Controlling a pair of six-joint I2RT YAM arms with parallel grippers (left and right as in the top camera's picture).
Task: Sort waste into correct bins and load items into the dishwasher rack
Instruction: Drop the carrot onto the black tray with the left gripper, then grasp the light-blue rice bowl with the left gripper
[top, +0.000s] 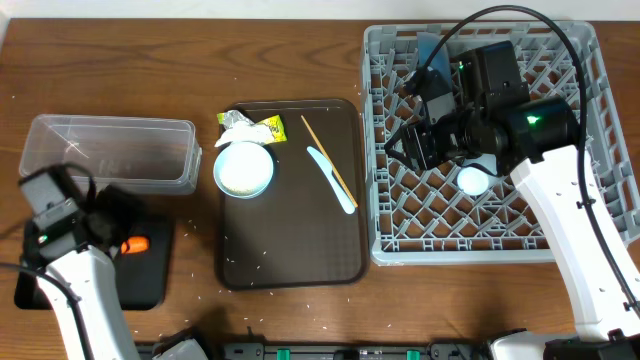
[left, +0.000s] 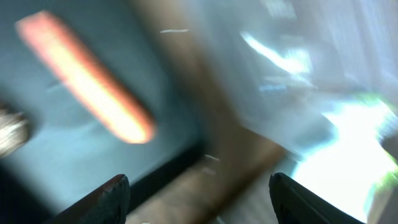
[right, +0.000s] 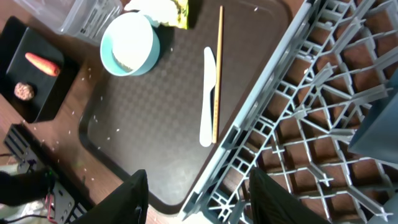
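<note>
The grey dishwasher rack (top: 480, 225) holds a dark-blue plate (top: 430, 45) on edge and a pale cup (top: 473, 180). My right gripper (right: 198, 199) is open and empty above the rack's left edge (right: 261, 124). On the brown serving tray (top: 290, 240) lie a light blue bowl (top: 243, 168), a wrapper (top: 265, 127), a napkin (top: 235, 121), a chopstick (top: 328, 158) and a blue utensil (top: 332, 180). The carrot (top: 135, 244) and a brown lump (right: 25, 91) lie in the black tray (top: 145, 275). My left gripper (left: 199, 199) is open and empty high above the black tray's edge, near the carrot (left: 87, 93); this view is blurred.
The clear tub (top: 110, 150) stands at the back left, next to the black tray. Loose rice grains lie scattered on the serving tray and on the wooden table around it. Cables from the right arm hang over the rack.
</note>
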